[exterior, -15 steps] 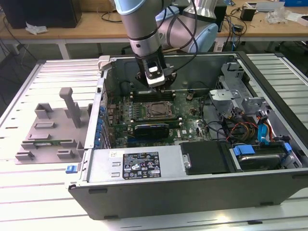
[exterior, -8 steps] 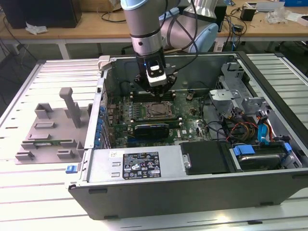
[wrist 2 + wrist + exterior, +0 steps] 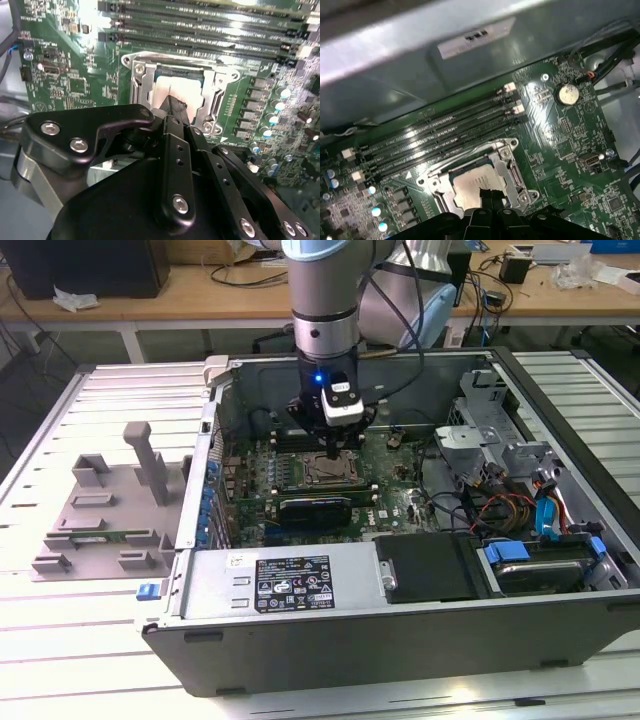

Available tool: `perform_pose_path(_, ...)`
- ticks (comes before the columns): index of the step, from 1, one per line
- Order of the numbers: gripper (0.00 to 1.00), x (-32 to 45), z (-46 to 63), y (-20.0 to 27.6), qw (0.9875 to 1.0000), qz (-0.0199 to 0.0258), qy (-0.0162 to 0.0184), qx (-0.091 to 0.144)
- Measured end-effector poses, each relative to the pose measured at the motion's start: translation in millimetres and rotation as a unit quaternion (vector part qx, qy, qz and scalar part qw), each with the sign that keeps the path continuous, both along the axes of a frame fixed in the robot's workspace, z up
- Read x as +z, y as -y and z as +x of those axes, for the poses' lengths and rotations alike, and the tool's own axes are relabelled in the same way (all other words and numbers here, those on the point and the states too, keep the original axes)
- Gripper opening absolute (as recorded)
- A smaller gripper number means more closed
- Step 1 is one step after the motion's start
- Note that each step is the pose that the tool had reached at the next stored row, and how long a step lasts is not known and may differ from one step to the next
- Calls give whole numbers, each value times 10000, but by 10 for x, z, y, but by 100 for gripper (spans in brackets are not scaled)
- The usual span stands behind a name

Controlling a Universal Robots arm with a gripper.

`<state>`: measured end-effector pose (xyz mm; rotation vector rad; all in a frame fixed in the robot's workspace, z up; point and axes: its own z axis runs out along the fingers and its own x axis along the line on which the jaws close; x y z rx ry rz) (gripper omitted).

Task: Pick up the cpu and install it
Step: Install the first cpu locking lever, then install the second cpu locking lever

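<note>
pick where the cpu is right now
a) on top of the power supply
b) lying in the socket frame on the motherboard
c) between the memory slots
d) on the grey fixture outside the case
b: in both wrist views the cpu lies flat inside the metal socket frame on the motherboard, with the gripper right above it.

The exterior view is looking down from above at the open computer case (image 3: 400,570) on the slatted table (image 3: 60,660), taking in the lower part of the arm. Both wrist views are sitting close over the motherboard (image 3: 65,75) — each facing down past the gripper (image 3: 172,107) onto the shared socket frame (image 3: 475,177).
</note>
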<state>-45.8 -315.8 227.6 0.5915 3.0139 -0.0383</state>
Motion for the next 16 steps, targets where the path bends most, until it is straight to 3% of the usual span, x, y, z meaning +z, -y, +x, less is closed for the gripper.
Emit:
perform_pose_path(4,11,1,19,61,10000,-1,-80,1)
perform_pose_path(6,11,0,23,66,10000,0,-94,0)
perform_pose_path(16,11,0,24,67,10000,-1,-94,0)
